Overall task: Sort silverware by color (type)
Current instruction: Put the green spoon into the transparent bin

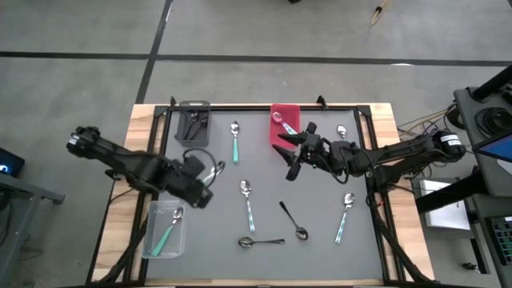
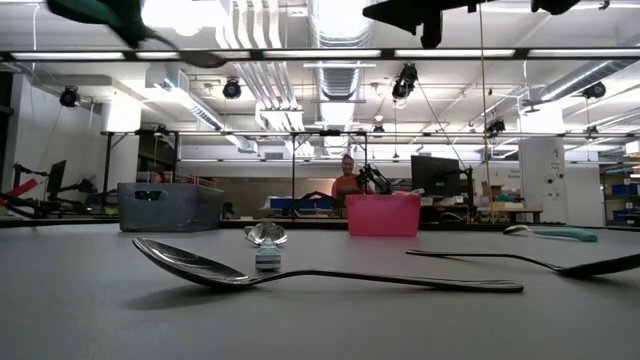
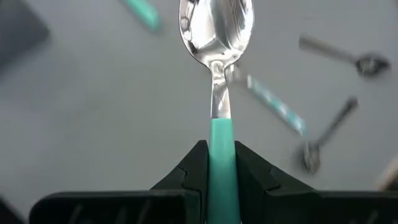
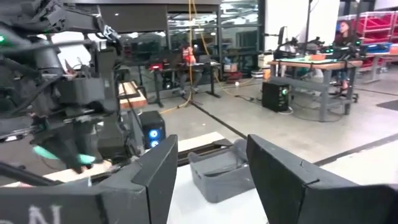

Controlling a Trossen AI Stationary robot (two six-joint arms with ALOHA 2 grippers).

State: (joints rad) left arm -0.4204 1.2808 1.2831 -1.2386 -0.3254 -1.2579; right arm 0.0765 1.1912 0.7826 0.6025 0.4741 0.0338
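My left gripper [image 1: 210,174] hangs over the table's left half, beside the clear bin [image 1: 152,240], and is shut on a teal-handled spoon [image 3: 216,37] with a shiny bowl. My right gripper [image 1: 298,150] is open and holds nothing. It hovers just near of the red bin [image 1: 285,138], in which one spoon [image 1: 282,122] lies. On the grey mat lie teal-handled spoons [image 1: 235,141], [image 1: 248,205], [image 1: 344,216] and two dark spoons [image 1: 293,221], [image 1: 261,241]. The clear bin holds one teal-handled spoon [image 1: 166,234]. My left gripper pinches the spoon's teal handle [image 3: 222,140] between its two fingers, close to where the handle meets the metal neck. The handle runs along the fingers and the bowl [image 3: 216,25] sticks out past the fingertips. The fingers slant downward and the spoon is clear of the table.
A grey bin [image 1: 193,120] with dark spoons stands at the far left of the mat. Another small spoon [image 1: 342,132] lies at the far right. Black frame rails edge the mat, with wooden table margins on both sides.
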